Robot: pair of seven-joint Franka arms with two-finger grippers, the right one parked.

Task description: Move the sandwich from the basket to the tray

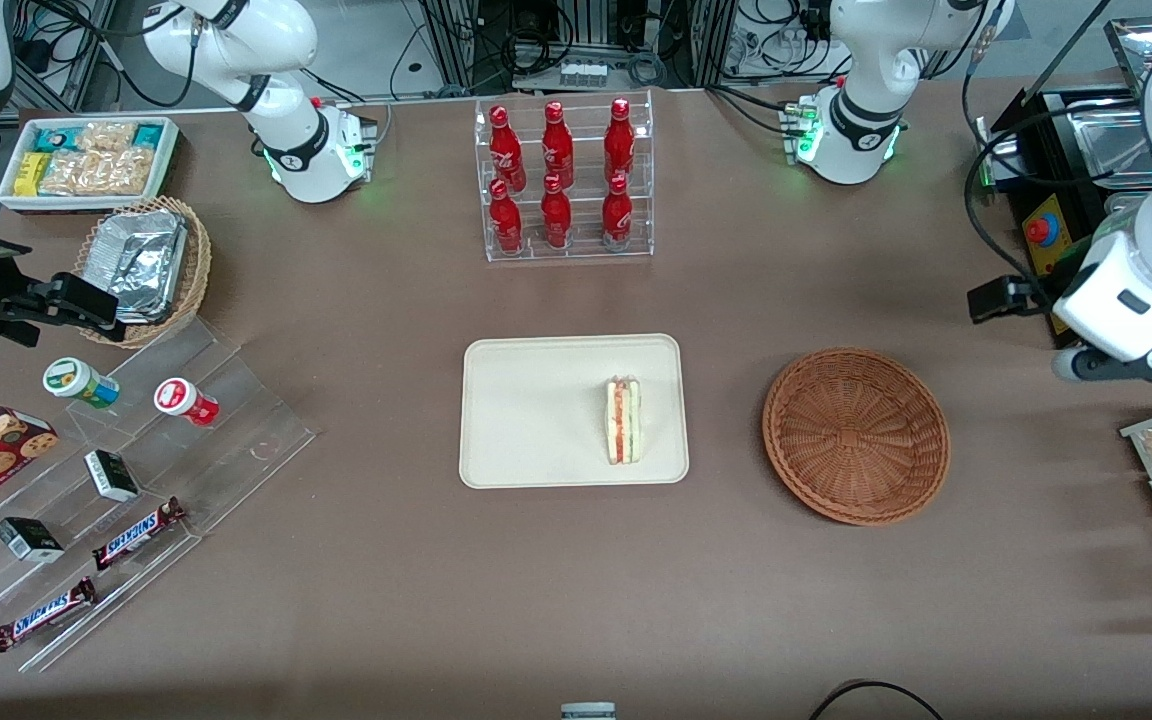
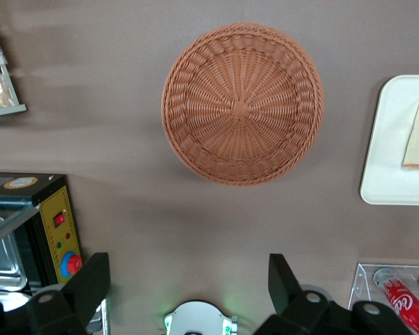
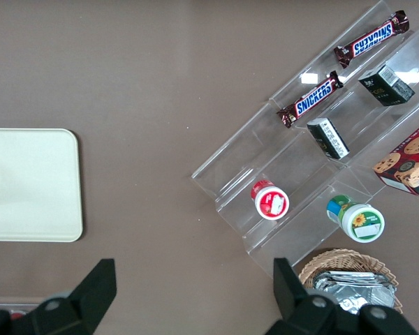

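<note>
Small triangular layered sandwich laid on flat cream tray mid-frame, round reddish-brown wicker basket beside it, claw held wide open, nothing gripped, raised over brown bench at right edge.

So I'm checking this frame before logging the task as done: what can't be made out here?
- Gripper: fingers open and empty in the left wrist view; visible beside the arm in the front view.
- Sandwich on the tray: cut off by the left wrist view's edge.
- Basket: empty, nothing hidden.
</note>
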